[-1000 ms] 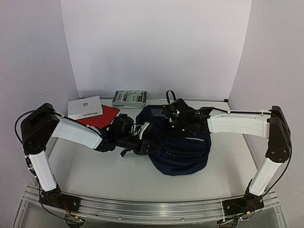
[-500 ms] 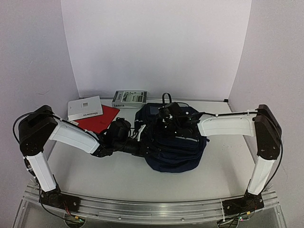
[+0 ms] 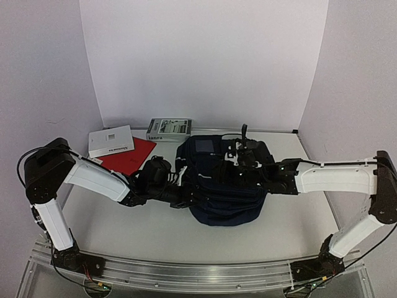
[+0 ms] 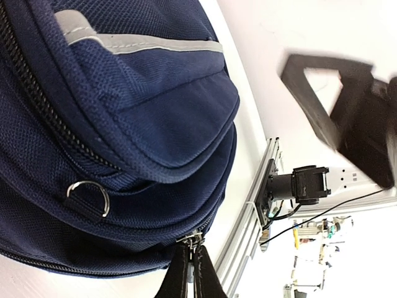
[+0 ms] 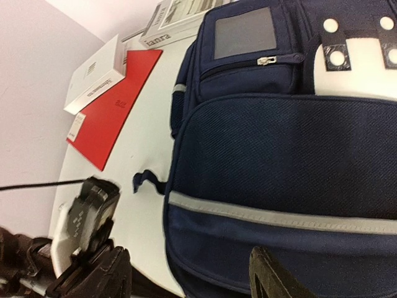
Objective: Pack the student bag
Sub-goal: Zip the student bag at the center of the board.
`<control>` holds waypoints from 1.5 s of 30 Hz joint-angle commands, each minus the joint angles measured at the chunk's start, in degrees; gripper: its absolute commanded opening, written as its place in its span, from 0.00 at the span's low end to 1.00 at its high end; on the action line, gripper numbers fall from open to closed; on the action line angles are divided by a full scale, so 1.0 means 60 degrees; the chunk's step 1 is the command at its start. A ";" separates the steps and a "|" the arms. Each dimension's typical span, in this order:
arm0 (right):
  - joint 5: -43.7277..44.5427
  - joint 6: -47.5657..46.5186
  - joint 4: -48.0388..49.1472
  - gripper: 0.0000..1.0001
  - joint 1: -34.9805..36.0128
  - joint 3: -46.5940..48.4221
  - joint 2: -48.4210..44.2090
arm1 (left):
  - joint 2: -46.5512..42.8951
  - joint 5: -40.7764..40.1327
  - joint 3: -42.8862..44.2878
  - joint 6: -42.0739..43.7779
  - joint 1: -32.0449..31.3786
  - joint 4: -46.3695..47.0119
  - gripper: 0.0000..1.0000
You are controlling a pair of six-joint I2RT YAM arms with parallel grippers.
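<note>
The student bag [image 3: 226,186] lies flat in the middle of the table [image 3: 155,233], a dark navy heap with its front panels facing up. Across the lower front pocket runs a pale grey stripe [image 5: 279,217]. Above it is a smaller zipped pocket with a grey window [image 5: 245,34], and beside that a white patch with round holes [image 5: 360,68]. A steel D-ring [image 4: 87,195] hangs from a loop on the bag's side seam.

The left gripper [image 4: 191,257] is at the left edge of the bag, low against the fabric, with its fingers pressed together. A metal zipper pull [image 4: 196,239] runs straight into their tips and seems to be pinched there, though the wrist view cuts off too much of the fingers to be certain.

The right gripper [image 5: 186,276] hangs over the bag from the right side, fingers spread wide with nothing between them. In its own view one finger [image 5: 105,273] sits off the bag's left edge and the other [image 5: 273,279] is over the front pocket. From the top camera, the right forearm reaches in nearly level with the table.

Behind and to the left of the bag lies a flat red folder [image 3: 131,155], its near corner close to the bag. A white box [image 3: 111,141] rests on the folder's far edge. Behind the bag, near the back wall, stands a grey and white carton [image 3: 169,129] with printed lettering on its side.
</note>
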 commanded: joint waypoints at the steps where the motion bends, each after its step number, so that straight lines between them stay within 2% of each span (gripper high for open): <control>1: -0.0586 -0.0517 0.0168 0.56 0.0691 -0.0691 -0.0382 | -0.0196 0.0570 0.0183 -0.0863 0.0110 0.0264 0.00; 6: -0.0562 -0.0620 0.0038 0.43 0.1235 -0.0674 0.0175 | -0.0179 0.0571 0.0381 -0.1119 0.0137 -0.0131 0.00; 14: 0.0076 -0.0719 -0.0342 0.36 0.1578 -0.0020 0.1238 | -0.0209 0.0617 0.0463 -0.1215 0.0143 -0.0393 0.00; 23: 0.0438 -0.0992 -0.0592 0.36 0.1583 0.0605 0.1908 | -0.0210 0.0651 0.0569 -0.1230 0.0143 -0.0562 0.00; 27: 0.0775 -0.1040 -0.0878 0.27 0.1583 0.0971 0.2250 | -0.0220 0.0674 0.0621 -0.1233 0.0142 -0.0612 0.00; 34: 0.1504 -0.0718 -0.1131 0.00 0.1584 0.1197 0.2282 | -0.0165 0.0632 0.0631 -0.1218 0.0143 -0.0715 0.00; 35: 0.1612 -0.0638 -0.1209 0.00 0.1582 0.1195 0.2252 | -0.0180 0.0562 0.0622 -0.1208 0.0162 -0.0764 0.02; 37: 0.1722 -0.0450 -0.1317 0.00 0.1577 0.1167 0.2199 | -0.0273 0.0379 0.0592 -0.1149 0.0244 -0.1017 0.10; 39: 0.1753 -0.0224 -0.1404 0.00 0.1587 0.1086 0.2127 | -0.0545 0.0028 0.0525 -0.1035 0.0371 -0.1394 0.28; 41: 0.1684 -0.0014 -0.1429 0.00 0.1587 0.0945 0.2030 | -0.0851 -0.0531 0.0482 -0.0868 0.0523 -0.1947 0.38; 45: 0.1407 0.0225 -0.1412 0.00 0.1581 0.0675 0.1797 | -0.1201 -0.1221 0.0577 -0.0558 0.0796 -0.2913 0.53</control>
